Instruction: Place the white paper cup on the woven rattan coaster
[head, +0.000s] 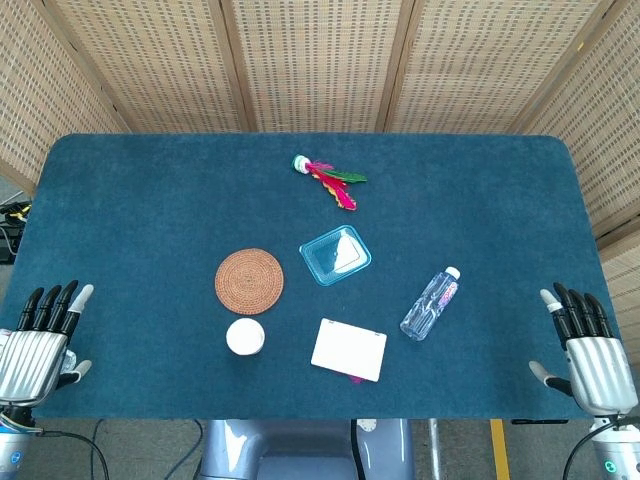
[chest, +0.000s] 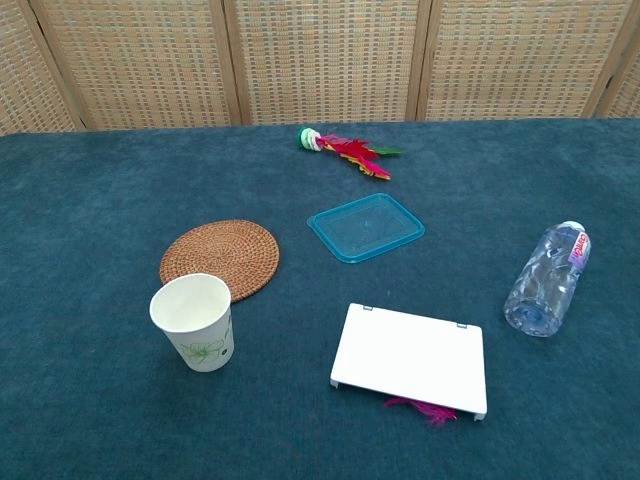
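Observation:
The white paper cup (head: 245, 337) (chest: 194, 323) stands upright on the blue cloth, just in front of the round woven rattan coaster (head: 249, 281) (chest: 220, 258); in the chest view its rim overlaps the coaster's near edge. My left hand (head: 38, 338) hovers at the table's near left corner, fingers spread, holding nothing. My right hand (head: 587, 350) hovers at the near right corner, also spread and empty. Both hands are far from the cup and show only in the head view.
A clear blue plastic lid (head: 335, 255) (chest: 365, 227) lies right of the coaster. A white flat box (head: 348, 350) (chest: 410, 358) sits near the front, over a pink feather (chest: 418, 408). A water bottle (head: 430, 304) (chest: 546, 279) lies on its side. A feather shuttlecock (head: 328, 178) (chest: 343, 147) lies farther back.

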